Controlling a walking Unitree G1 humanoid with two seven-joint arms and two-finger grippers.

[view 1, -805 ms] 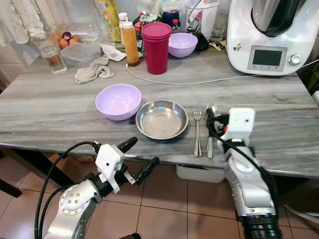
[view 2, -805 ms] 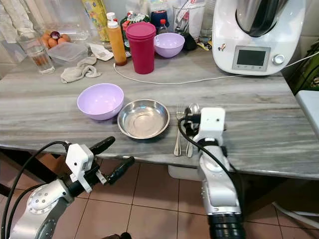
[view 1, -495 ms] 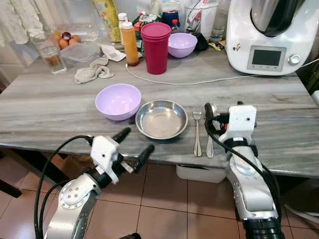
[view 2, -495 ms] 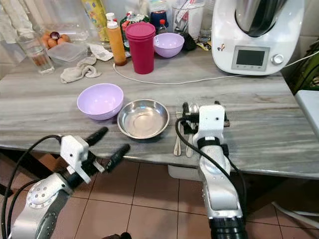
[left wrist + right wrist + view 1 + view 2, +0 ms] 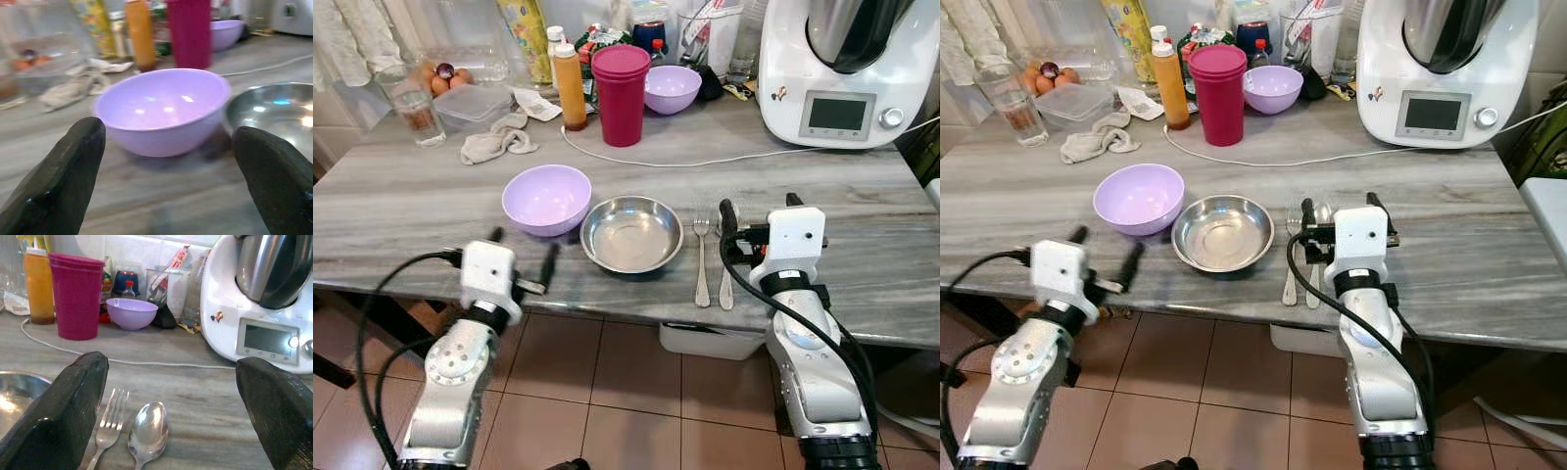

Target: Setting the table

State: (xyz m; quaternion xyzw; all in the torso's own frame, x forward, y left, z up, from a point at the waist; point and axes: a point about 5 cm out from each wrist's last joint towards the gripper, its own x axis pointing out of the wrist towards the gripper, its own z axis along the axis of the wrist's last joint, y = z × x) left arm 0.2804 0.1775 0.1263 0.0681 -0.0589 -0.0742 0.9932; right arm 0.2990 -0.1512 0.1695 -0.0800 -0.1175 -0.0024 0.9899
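A lavender bowl [image 5: 546, 199] sits near the table's front edge, with a shallow steel bowl [image 5: 631, 234] touching its right side. Right of that lie a fork [image 5: 702, 259] and a spoon [image 5: 725, 264], side by side, handles toward me. My left gripper [image 5: 521, 253] is open at the table edge, just in front of the lavender bowl [image 5: 164, 110], holding nothing. My right gripper [image 5: 760, 211] is open and empty well above the table, right of the cutlery; the fork [image 5: 110, 423] and spoon [image 5: 148, 428] lie before its fingers [image 5: 63, 416].
At the back stand a magenta tumbler [image 5: 620, 93], an orange bottle [image 5: 570, 86], a second lavender bowl [image 5: 672, 86] and a white kitchen machine [image 5: 842, 69]. A white cable [image 5: 705, 160] crosses the table. A cloth [image 5: 494, 144], glass [image 5: 416, 108] and plastic box [image 5: 475, 103] are back left.
My left arm has moved forward and to the left and turned its open gripper toward the lavender bowl. The right gripper has edged slightly forward and to the right beside the cutlery.
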